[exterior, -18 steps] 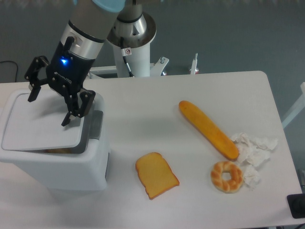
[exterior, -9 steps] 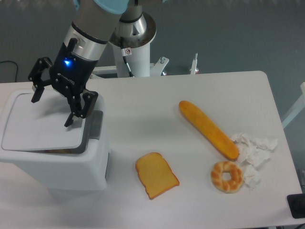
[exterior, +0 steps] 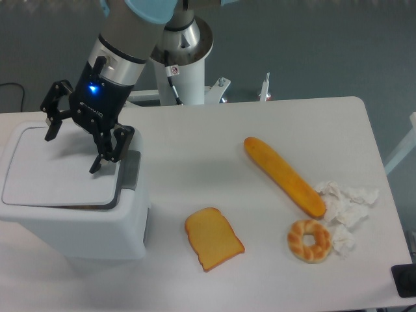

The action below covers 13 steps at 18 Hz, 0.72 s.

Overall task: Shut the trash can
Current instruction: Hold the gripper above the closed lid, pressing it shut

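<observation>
From the fixed camera, the trash can (exterior: 71,214) sits at the table's (exterior: 214,156) left front corner, its white lid (exterior: 58,175) lying nearly flat (a dark sliver under the near edge suggests it isn't fully seated). The gripper (exterior: 73,144) presses on the lid with jaws spread wide, holding nothing. To finish well, it should probably press straight down near the grey latch tab (exterior: 130,170), gently, so the bin doesn't tip. Toast (exterior: 213,238), a baguette (exterior: 283,175), a doughnut (exterior: 310,240) and crumpled tissue (exterior: 348,205) lie well apart to the right.
</observation>
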Available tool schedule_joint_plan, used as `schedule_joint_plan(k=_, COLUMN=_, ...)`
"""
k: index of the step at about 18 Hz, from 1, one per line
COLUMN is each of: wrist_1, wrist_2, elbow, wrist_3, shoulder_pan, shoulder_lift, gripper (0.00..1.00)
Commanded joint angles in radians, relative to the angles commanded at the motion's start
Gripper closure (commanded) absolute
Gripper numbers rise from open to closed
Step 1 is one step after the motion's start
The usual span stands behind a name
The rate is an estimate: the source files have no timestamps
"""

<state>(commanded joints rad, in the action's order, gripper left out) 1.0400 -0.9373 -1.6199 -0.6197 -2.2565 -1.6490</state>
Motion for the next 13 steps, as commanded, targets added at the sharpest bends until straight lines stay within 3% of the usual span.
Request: schedule_joint_plan(k=13, wrist_1=-0.002, wrist_2=-0.002, elbow=-0.018, wrist_3=0.000, shoulder_pan=-0.003, shoulder_lift=0.003, gripper=0.00)
